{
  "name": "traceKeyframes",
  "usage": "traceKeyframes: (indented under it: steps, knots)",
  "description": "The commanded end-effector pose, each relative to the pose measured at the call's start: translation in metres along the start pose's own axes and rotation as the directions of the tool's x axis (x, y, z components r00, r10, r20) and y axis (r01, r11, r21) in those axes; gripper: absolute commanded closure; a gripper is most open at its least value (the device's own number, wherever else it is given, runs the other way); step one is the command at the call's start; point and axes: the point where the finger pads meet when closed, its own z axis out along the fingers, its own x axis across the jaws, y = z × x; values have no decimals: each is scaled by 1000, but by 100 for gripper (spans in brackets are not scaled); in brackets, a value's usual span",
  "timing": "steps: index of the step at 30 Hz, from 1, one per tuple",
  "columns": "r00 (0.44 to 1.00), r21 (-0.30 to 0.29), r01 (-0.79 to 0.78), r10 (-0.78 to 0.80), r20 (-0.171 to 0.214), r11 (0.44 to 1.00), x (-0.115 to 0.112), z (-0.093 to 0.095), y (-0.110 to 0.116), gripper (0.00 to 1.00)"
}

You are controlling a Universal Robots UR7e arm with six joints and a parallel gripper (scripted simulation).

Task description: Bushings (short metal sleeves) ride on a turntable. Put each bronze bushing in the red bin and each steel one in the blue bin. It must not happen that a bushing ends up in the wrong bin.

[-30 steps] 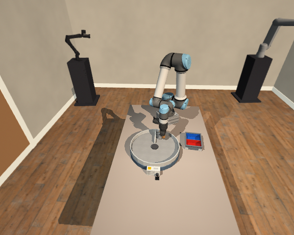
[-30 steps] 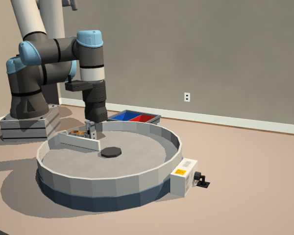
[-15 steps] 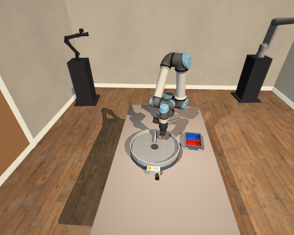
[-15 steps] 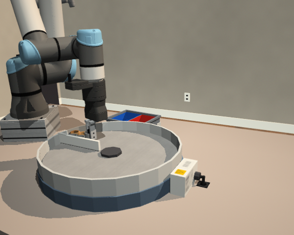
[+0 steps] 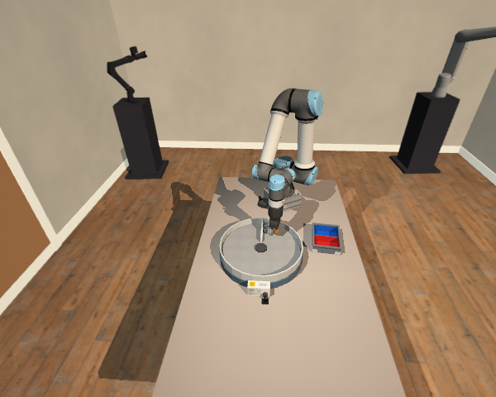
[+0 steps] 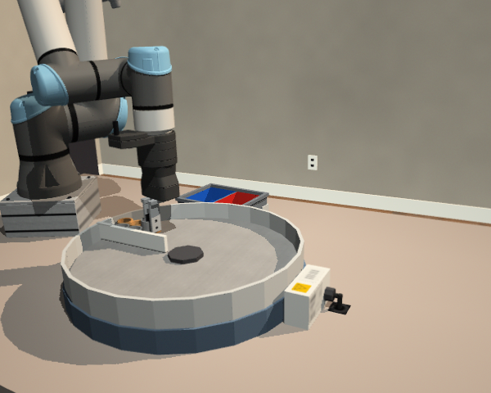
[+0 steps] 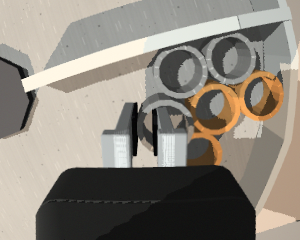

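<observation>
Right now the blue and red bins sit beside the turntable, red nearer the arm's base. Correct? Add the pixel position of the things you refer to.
No, the blue bin [image 5: 326,231] [image 6: 207,195] is nearer the arm's base [image 5: 297,203] [image 6: 38,220], per the top view. Both bins do sit beside the turntable [image 5: 241,256] [image 6: 228,243].
</observation>
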Motion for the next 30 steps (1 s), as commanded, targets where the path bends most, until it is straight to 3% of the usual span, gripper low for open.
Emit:
traceKeyframes:
  steps: [1, 30]
  knots:
    - [1000, 0, 0, 0, 1, 1000, 0, -2, 0, 100]
    - [1000, 0, 0, 0, 1, 1000, 0, -10, 0, 100]
